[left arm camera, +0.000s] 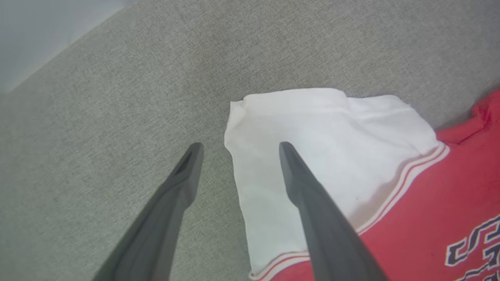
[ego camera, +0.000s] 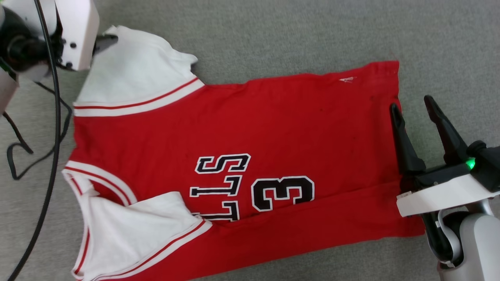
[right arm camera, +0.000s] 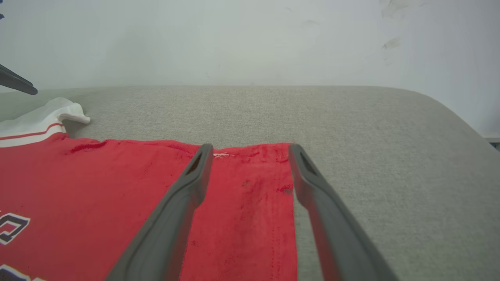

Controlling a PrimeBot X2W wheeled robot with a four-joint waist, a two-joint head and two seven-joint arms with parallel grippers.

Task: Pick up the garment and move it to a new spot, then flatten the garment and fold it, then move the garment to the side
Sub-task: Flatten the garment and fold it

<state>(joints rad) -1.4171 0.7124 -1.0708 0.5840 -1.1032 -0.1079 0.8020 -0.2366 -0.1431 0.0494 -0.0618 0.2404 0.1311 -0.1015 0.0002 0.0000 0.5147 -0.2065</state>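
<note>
The garment [ego camera: 242,128], a red jersey T-shirt with black letters and a 3, lies spread on the grey surface, collar to the left and hem to the right. Its upper white sleeve [ego camera: 136,70] lies flat; the lower sleeve [ego camera: 148,226] is turned in over the chest. My left gripper [left arm camera: 240,147] is open over the upper sleeve's outer edge [left arm camera: 312,128], one finger above white cloth, the other above bare surface. My right gripper [ego camera: 411,104] is open at the hem, and the hem corner [right arm camera: 250,175] lies beyond its fingers [right arm camera: 183,203]. Neither holds cloth.
The grey upholstered surface [ego camera: 293,31] extends beyond the shirt on every side. Black cables [ego camera: 54,117] hang at the left beside my left arm's white housing [ego camera: 76,31]. A pale wall [right arm camera: 234,39] stands behind the surface, whose rounded edge [right arm camera: 449,113] falls away at the right.
</note>
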